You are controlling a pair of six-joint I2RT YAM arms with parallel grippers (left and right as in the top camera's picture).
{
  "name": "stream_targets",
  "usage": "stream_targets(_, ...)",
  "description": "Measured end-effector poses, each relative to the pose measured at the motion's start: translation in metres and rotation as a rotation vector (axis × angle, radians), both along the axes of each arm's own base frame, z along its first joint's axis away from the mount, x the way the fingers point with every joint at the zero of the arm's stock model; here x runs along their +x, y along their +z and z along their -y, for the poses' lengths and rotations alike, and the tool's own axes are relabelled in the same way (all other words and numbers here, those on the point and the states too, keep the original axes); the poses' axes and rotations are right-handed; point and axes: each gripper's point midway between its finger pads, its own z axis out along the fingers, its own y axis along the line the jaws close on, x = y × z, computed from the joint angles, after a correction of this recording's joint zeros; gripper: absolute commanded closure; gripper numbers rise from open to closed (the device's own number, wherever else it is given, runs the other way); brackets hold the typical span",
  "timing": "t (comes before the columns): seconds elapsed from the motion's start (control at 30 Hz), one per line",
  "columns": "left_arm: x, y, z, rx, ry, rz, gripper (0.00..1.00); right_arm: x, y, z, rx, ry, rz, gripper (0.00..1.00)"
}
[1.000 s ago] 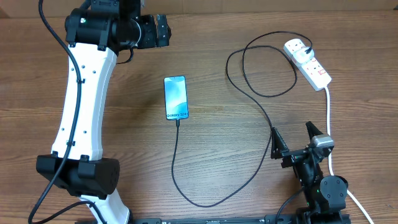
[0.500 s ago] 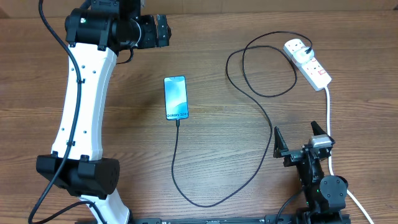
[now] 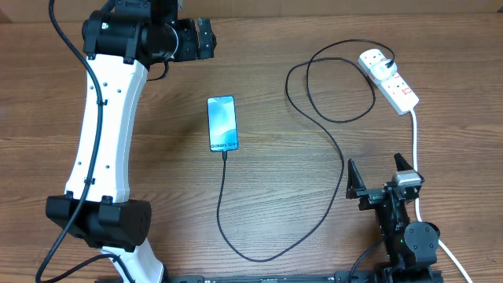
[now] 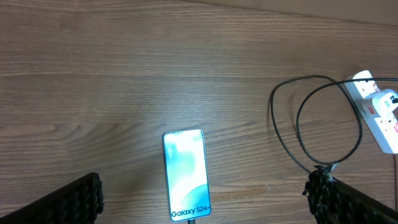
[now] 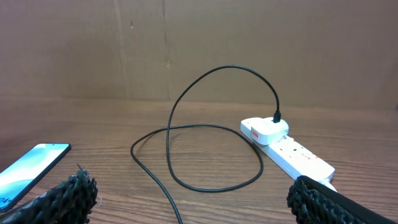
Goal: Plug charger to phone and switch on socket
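Seems finished plugging charger [image 3: 343,122] into phone [image 3: 222,123], well left of power strip [image 3: 391,81]; leaves only switching on. Holds right claw [image 3: 375,162] wide, empty, well short of strip; left claw [image 3: 207,39] wide, beyond phone. Next: reach strip, flick it on.

A: What's lying on that brown wood table [image 3: 275,71]?

B: 3 things. The phone [image 3: 222,123] is flat, screen up. The charger [image 3: 222,192] loops from it over to the socket [image 3: 391,79] at the right, and the socket's white cord [image 3: 415,141] trails off.
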Motion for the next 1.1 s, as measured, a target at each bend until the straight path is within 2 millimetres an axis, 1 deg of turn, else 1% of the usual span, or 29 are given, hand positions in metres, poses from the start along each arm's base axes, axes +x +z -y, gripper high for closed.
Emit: stream_targets(1.1, 0.0, 0.0, 0.0, 0.0, 0.0, 0.0, 0.0, 0.0, 0.0003, -0.0001, -0.018, 0.001, 0.003, 0.0)
